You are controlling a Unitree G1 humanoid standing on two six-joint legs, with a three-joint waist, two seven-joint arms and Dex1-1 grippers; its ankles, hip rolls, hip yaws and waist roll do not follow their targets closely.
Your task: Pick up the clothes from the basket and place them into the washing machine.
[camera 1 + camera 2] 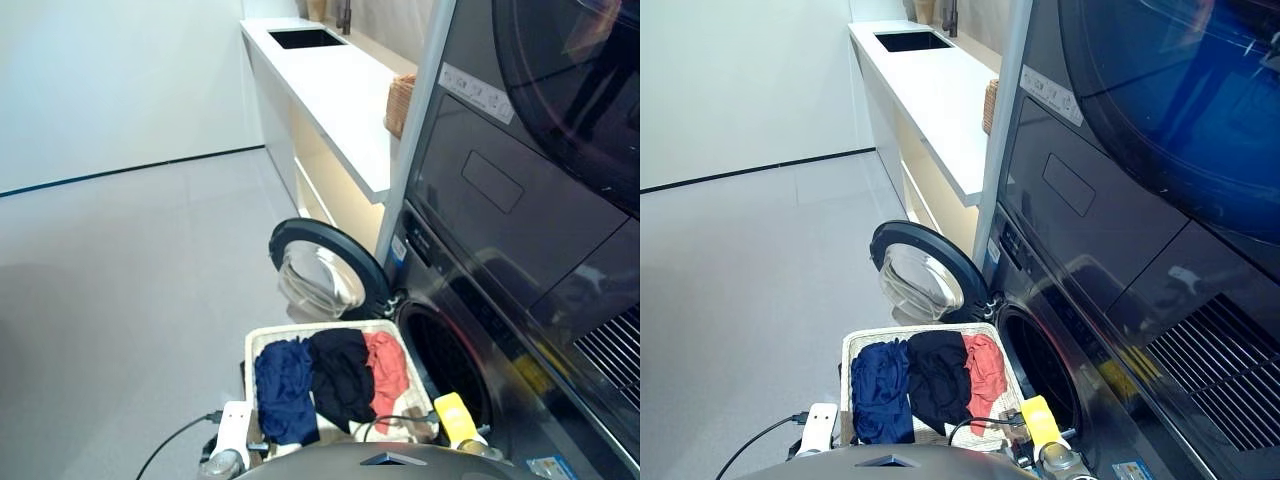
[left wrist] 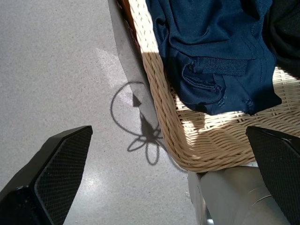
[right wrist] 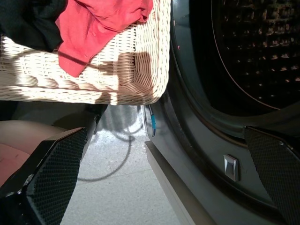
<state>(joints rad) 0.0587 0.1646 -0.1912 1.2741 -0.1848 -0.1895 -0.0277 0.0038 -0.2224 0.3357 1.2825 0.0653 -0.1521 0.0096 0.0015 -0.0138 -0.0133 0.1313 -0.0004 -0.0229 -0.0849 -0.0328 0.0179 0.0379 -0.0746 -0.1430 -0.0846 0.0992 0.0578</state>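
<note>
The cream basket (image 1: 262,340) sat raised off the floor (image 1: 130,280) right against the front of the washing machine (image 1: 470,330), beside the open drum hole (image 1: 445,365). The round door (image 1: 325,272) stood swung open past the basket's far edge. Three garments lay side by side in it: the navy one (image 1: 285,390) along the edge away from the machine, the black one (image 1: 340,375) in the middle, the coral one (image 1: 385,365) along the machine-side edge. The left gripper (image 2: 164,178) hung with fingers spread wide above the basket's near corner, holding nothing. The right gripper (image 3: 159,178) was likewise spread and empty, by the near machine-side corner.
</note>
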